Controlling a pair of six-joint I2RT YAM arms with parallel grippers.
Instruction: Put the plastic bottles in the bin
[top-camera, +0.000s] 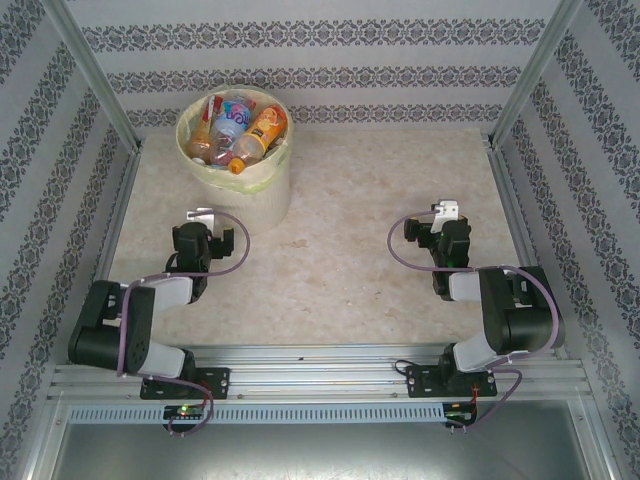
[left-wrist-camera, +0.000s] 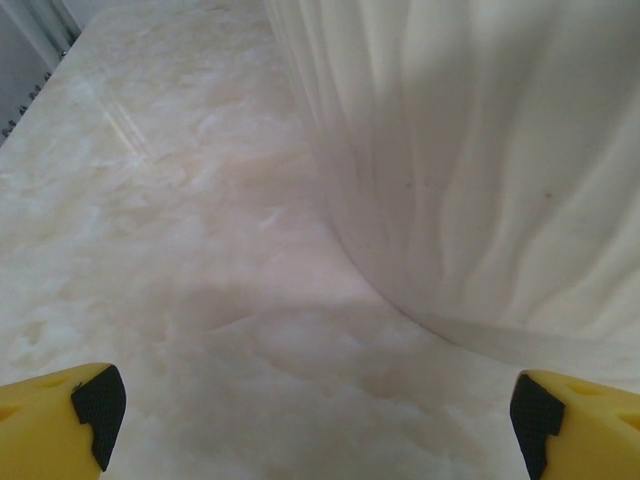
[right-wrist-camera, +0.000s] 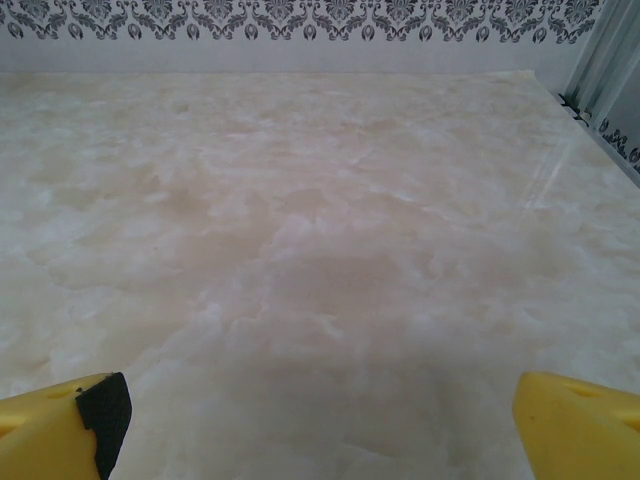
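The plastic bottles (top-camera: 234, 128) lie heaped inside the bin (top-camera: 265, 195), piled up to its rim. An orange bottle (top-camera: 258, 135) lies slanted on top towards the bin's right side, and a clear bottle (top-camera: 232, 118) with a blue label sits just left of it (the ones underneath are too jumbled to tell apart). The bin stands upright on the marbled table (top-camera: 350, 230), with a round pale-yellow rim and a cream wall dropping to the tabletop.

Just in front of the bin, a little to its left, the left gripper (top-camera: 208, 230) hangs low over the table, its jaws spread wide and nothing between them. In the left wrist view the bin's wall (left-wrist-camera: 480, 170) rises close ahead and to the right, its foot resting on the stone-patterned surface. The gripper's yellow fingers (left-wrist-camera: 60, 415), tipped with black pads, sit far apart at the bottom corners.

The right gripper (top-camera: 438, 225) is well apart from the bin, off to the bin's right and about as near to me as the left one. Its jaws also stand wide, holding nothing, and its yellow fingers (right-wrist-camera: 570, 425) frame a stretch of tabletop.

Behind the bin runs patterned wallpaper (top-camera: 330, 35) in grey bands, with metal frame posts (top-camera: 95, 75) rising on either side of it.
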